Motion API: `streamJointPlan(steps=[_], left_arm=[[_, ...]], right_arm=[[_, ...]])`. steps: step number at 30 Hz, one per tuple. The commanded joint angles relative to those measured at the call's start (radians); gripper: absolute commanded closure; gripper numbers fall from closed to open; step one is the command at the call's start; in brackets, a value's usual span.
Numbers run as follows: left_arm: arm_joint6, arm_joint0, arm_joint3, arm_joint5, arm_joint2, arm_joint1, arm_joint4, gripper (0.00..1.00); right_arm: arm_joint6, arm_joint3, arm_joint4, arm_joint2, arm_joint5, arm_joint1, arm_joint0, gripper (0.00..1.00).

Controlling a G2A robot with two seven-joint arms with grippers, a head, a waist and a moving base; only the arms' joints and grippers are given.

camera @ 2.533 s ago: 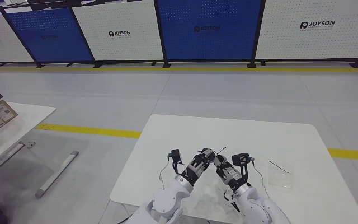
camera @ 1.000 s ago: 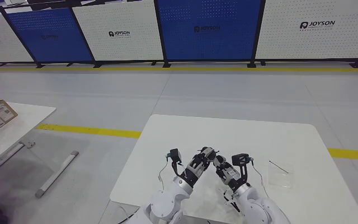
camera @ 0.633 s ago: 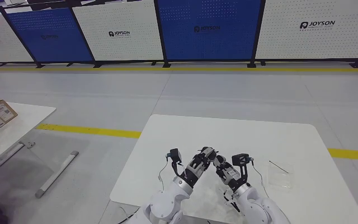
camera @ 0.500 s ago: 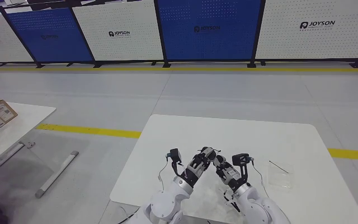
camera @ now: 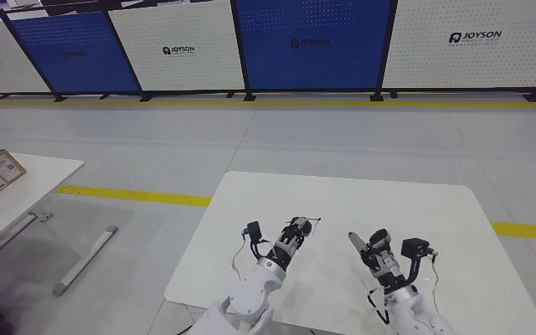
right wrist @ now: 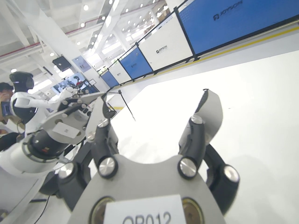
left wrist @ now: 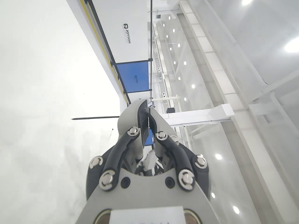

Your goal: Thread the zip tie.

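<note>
A thin black zip tie [camera: 313, 221] sticks out sideways from my left gripper [camera: 300, 226], which is shut on it above the white table [camera: 251, 201]. In the left wrist view the fingers [left wrist: 140, 117] are pressed together and the tie's straight tail [left wrist: 95, 118] juts out to a pointed tip. My right gripper [camera: 364, 239] is open and holds nothing, well off to the right of the left one. In the right wrist view, the open right gripper [right wrist: 154, 99] faces the left gripper [right wrist: 70, 108], with the tie [right wrist: 127, 107] slanting down from it.
The table's far half [camera: 352, 197] is bare white surface. A second white table [camera: 33, 180] stands off to the left across the grey floor. Blue and white panels [camera: 310, 42] line the back.
The two grippers were close together at the table's middle. The right arm has drawn away to the right and now stands open; the left arm shifted slightly left, still holding the tie.
</note>
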Motion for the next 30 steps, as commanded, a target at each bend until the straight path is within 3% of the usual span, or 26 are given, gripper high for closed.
streamJointPlan(steps=[1, 8, 14, 30], left_arm=[[0.014, -0.002, 0.015, 0.003, -0.001, -0.002, -0.006, 1.00], [0.066, -0.005, 0.049, 0.015, -0.011, -0.008, -0.032, 1.00], [0.158, -0.021, 0.087, 0.009, 0.002, -0.018, -0.004, 1.00], [0.158, -0.021, 0.087, 0.009, 0.002, -0.018, -0.004, 1.00]], right_arm=[[-0.021, -0.030, 0.036, 0.056, 0.000, 0.009, -0.040, 0.00], [-0.110, -0.082, 0.183, 0.162, 0.000, 0.032, -0.133, 0.00], [-0.148, -0.074, 0.259, 0.190, 0.000, 0.050, -0.153, 0.00], [-0.148, -0.074, 0.259, 0.190, 0.000, 0.050, -0.153, 0.00]])
